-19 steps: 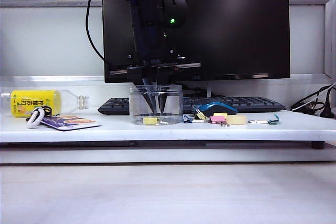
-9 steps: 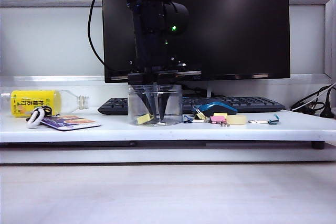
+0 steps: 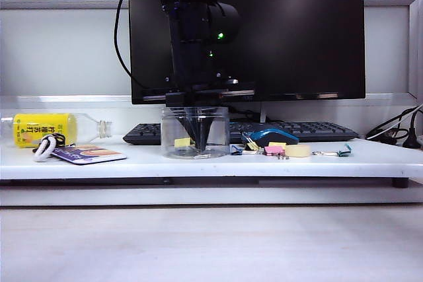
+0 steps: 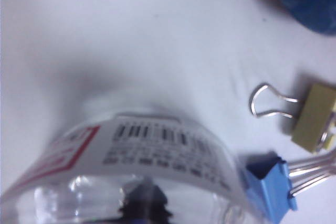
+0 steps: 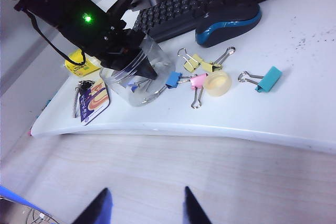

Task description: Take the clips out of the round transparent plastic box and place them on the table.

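Exterior view: the left gripper point(image 3: 196, 138) is seen lowered inside the box point(image 3: 195, 131), which stands mid-table point(image 3: 132, 162) ahead of the keyboard point(image 3: 291, 129). Its jaws are closed, seemingly on a yellow clip point(image 3: 182, 142) raised off the box floor.

Left wrist view: the box wall point(image 4: 136, 156) is seen close up; a blue clip point(image 4: 269, 184) and another yellow clip point(image 4: 314, 118) are noted outside, on the table.

Right wrist view: the right gripper point(image 5: 142, 205) is held partly open and empty, past the table's front edge.

Risk: a thin grip on the clip may slip on withdrawal, or the clip may catch the rim and tip the box.
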`<state>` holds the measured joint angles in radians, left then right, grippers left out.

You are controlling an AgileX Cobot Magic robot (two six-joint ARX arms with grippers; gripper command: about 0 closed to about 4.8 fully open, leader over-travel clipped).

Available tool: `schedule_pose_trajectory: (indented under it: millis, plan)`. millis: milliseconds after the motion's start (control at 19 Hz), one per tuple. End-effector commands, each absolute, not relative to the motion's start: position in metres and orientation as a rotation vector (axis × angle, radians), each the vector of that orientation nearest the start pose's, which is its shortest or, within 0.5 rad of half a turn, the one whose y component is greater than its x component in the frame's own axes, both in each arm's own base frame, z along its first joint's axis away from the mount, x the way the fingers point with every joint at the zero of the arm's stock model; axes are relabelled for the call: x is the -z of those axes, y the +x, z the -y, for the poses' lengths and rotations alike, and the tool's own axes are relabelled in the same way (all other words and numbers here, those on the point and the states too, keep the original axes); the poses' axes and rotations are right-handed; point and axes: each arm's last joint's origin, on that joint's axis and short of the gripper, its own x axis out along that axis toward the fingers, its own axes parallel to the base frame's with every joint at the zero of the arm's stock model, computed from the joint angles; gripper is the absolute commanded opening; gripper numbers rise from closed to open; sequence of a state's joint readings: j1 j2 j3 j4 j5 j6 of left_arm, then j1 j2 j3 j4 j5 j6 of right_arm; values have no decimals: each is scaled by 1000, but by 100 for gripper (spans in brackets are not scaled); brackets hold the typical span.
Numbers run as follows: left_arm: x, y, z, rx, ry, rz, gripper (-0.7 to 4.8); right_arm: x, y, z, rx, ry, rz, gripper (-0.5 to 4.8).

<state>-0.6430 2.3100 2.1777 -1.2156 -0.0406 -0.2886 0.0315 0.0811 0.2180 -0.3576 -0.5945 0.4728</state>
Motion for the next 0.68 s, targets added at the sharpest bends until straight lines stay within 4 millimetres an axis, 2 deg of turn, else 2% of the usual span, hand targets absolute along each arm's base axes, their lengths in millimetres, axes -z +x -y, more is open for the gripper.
schedule_pose_trajectory:
  millis: [53, 421, 684]
  plan:
    - [-239, 375, 279, 314, 220, -1319, 10, -200, 80, -19, -566, 507, -342, 176]
    - [-287, 361, 269, 363, 209, -1213, 11, -194, 82, -19, -563, 511, -351, 176]
    - [-293, 358, 265, 339, 241, -1199, 11, -194, 82, -19, -568, 511, -352, 176]
